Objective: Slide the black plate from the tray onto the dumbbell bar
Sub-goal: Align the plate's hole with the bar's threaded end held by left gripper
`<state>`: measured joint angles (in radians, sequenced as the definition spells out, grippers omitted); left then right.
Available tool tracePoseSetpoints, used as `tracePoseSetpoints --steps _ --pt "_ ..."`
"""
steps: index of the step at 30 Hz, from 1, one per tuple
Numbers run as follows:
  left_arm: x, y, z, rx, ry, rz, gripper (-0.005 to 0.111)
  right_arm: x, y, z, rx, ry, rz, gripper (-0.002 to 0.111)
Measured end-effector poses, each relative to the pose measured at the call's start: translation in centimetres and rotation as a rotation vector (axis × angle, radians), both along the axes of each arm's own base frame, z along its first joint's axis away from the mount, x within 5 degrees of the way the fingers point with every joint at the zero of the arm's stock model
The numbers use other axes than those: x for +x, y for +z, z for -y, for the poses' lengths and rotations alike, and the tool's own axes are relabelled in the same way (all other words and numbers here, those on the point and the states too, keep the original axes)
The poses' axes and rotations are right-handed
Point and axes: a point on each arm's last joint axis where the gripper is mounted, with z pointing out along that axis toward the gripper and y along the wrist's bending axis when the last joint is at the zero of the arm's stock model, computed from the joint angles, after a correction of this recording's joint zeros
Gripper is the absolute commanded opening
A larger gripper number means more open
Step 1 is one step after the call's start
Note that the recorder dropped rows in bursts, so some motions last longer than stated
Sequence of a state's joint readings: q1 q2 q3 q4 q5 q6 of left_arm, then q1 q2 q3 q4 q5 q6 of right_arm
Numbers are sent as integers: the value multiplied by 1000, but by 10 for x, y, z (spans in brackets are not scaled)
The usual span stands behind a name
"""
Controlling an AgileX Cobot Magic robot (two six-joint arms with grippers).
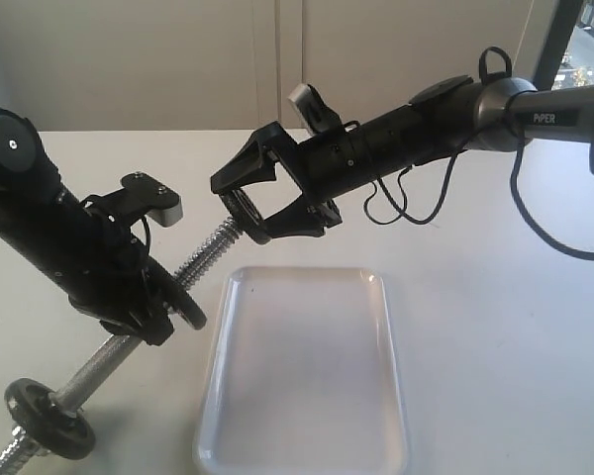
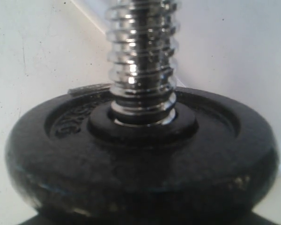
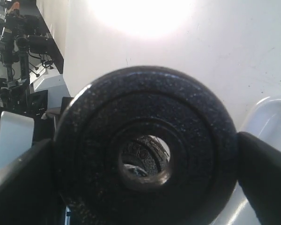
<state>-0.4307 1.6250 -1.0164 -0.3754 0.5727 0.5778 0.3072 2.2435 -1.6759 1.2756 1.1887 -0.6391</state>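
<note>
**White table, beige wall: plate held at the bar tip**

White table (image 1: 495, 327), plain beige wall behind it. Far left and low, a black disc (image 1: 49, 418) sits on the dumbbell bar (image 1: 210, 249) near its lower end. The bar tilts up toward the right. My left gripper (image 1: 163, 312) is clamped round the bar about mid-length. A second black disc (image 1: 185, 302) sits on the bar right against that gripper, and the left wrist view shows it close up, seated on the chrome thread. The threaded end sticks out past it, up and right. At that tip my right gripper (image 1: 244, 211) pinches the black plate (image 3: 178, 117) by its rim, with a finger (image 3: 18, 180) on each side. The plate is in the air, off the tray (image 1: 307, 396). In the right wrist view, thread shows through the centre hole, lined up with it. I can't tell whether the tip is inside the hole. The tray lies flat on the table, below the right gripper and just right of the bar.
</note>
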Motion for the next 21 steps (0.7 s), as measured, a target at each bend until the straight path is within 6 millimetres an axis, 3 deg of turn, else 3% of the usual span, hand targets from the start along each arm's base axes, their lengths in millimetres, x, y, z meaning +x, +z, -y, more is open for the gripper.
tracePoseSetpoints --steps 13,21 --pt "0 -4 -1 -5 21 19 0 2 14 15 -41 -7 43 0" --pt "1 -4 -1 -5 23 20 0 -1 13 12 -66 5 33 0"
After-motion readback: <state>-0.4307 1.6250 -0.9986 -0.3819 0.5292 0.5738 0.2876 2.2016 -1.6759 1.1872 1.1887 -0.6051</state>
